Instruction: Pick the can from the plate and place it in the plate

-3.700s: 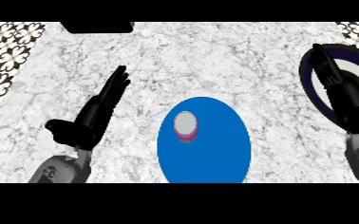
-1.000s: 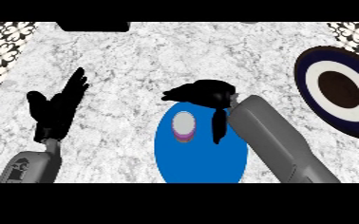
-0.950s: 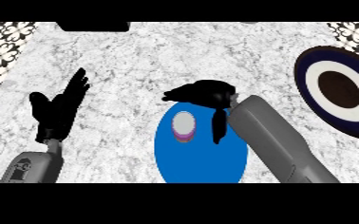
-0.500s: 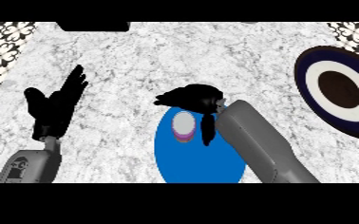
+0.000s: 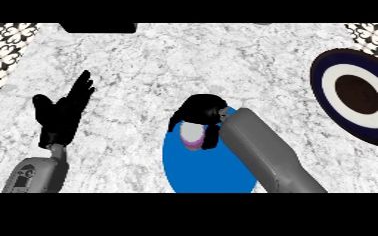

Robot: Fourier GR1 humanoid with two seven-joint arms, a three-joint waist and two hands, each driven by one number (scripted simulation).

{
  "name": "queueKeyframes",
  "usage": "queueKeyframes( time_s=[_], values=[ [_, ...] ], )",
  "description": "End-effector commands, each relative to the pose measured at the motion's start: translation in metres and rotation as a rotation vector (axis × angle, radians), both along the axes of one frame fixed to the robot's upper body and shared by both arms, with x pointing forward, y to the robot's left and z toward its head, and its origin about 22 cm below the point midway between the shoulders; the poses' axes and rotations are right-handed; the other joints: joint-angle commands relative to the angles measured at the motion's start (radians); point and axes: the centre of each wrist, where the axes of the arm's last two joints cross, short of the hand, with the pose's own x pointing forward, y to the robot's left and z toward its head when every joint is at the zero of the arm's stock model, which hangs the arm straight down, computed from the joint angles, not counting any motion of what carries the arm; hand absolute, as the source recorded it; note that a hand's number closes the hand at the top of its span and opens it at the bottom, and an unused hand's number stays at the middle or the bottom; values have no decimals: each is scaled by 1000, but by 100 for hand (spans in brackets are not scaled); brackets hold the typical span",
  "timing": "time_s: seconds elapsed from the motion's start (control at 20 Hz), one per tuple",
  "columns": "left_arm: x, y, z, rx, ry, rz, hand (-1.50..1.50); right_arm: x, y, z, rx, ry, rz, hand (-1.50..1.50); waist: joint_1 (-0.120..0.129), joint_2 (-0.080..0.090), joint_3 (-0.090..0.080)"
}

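Observation:
A small can [image 5: 193,136] with a grey top and a purple side stands on the blue plate [image 5: 199,167] near the lower middle. My right hand [image 5: 201,111] covers the can from above, its fingers curled down along both sides of the can. My left hand [image 5: 65,112] rests open at the left, fingers up, well away from the plate. A second plate [image 5: 330,82], dark blue with a white ring and a brown centre, lies at the right edge.
The counter is white marbled stone. A dark object [image 5: 97,27] sits at the far edge, upper left. Patterned tiles [image 5: 15,42] border the left side and the far right corner.
My right hand has moved left and down over the can, and its fingers have curled round it. The left hand has barely shifted.

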Motion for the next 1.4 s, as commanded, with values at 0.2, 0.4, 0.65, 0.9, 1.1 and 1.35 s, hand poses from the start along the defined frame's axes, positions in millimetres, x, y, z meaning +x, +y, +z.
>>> queueKeyframes(
  time_s=[0.2,0.4,0.65,0.9,1.1,1.35],
  values=[
    [-13,15,-1,-7,8,-12,0,-17,7,-15,52,19,82,150,0,-1,0],
    [0,-2,6,-15,-15,-3,0,-7,-4,-18,79,31,55,150,-1,0,0],
    [-1,13,7,6,10,15,0,0,-27,10,200,-156,-217,150,-20,-6,0],
    [-10,19,-5,-11,21,97,0,38,-143,24,247,-244,-1000,150,-96,-7,1],
    [-4,13,4,-11,9,67,0,51,-154,76,419,-476,-1348,150,-74,-16,0],
    [-13,17,-8,5,16,55,0,51,-182,126,475,-835,-1634,150,-47,-14,-3]
  ],
)
